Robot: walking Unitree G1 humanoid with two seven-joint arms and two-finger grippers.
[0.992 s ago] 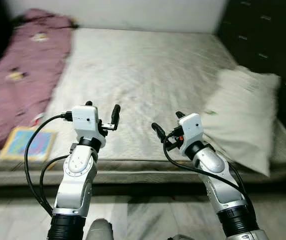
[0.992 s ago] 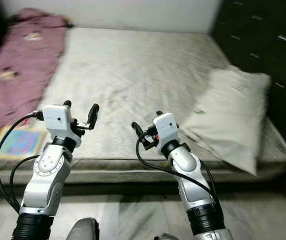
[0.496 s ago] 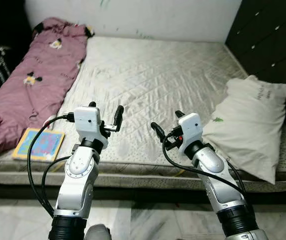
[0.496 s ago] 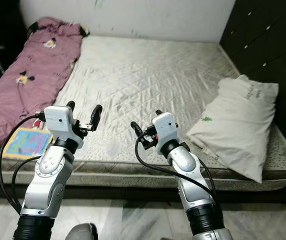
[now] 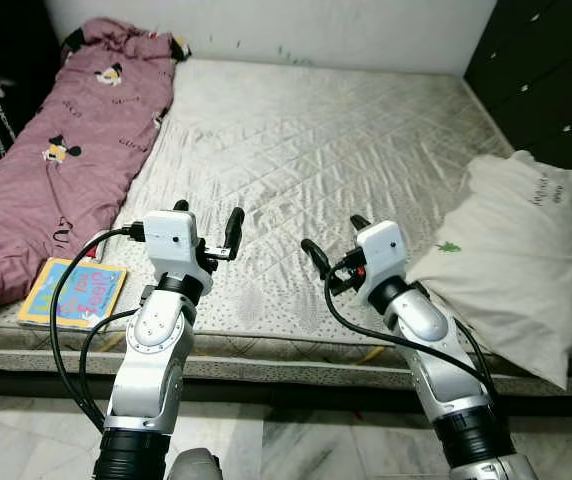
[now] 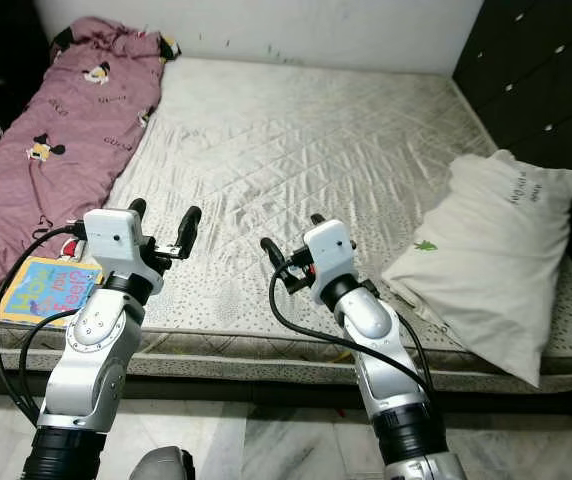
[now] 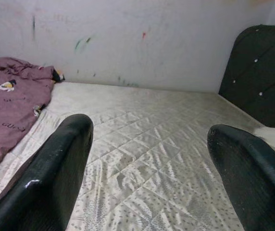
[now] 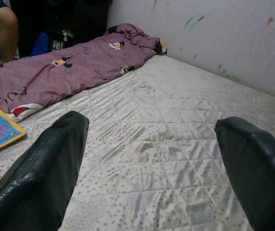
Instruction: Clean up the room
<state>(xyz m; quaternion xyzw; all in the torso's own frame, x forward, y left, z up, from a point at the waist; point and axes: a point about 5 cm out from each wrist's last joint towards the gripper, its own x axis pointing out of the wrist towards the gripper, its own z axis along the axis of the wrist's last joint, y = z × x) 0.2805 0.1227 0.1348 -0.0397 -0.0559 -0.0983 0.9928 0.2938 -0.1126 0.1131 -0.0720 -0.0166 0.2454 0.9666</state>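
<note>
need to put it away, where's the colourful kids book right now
The flat colourful children's book lies at the mattress's front left corner in the eye views, beside the rumpled maroon blanket, left of the left gripper.

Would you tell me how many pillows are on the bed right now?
1: the white pillow lies on the bed's right side, by the dark cabinet. Another could be hidden under the purple blanket on the left.

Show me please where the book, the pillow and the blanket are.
book (image 5: 73, 294), left eye view, middle of its cover.
pillow (image 5: 511, 260), left eye view, middle of its white top.
blanket (image 5: 71, 140), left eye view, middle of the purple cloth.
</note>
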